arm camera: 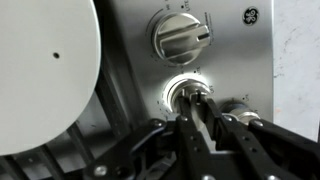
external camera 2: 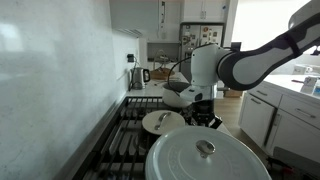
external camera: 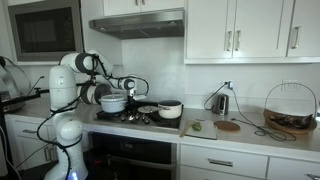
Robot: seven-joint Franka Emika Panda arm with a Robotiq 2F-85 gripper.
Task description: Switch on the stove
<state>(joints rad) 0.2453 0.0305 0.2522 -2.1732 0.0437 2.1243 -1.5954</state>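
Pretty standard kitchen: white upper cabinets (external camera: 235, 28), steel range hood (external camera: 138, 24) and black microwave (external camera: 45, 30) up top; light countertop (external camera: 255, 135) with a wire basket (external camera: 290, 108); plain white wall (external camera 2: 50, 70); far end might be a fridge (external camera 2: 203, 35), it's blurry.

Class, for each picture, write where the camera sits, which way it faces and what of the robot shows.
Exterior view: across the kitchen, facing the stove; the arm shows.
Exterior view: low at the stove's end, looking along the grates; the arm reaches in from the right.
Wrist view: on the wrist, facing the knobs; the pincer shows.
Both exterior views share the stove, arm and white pot.
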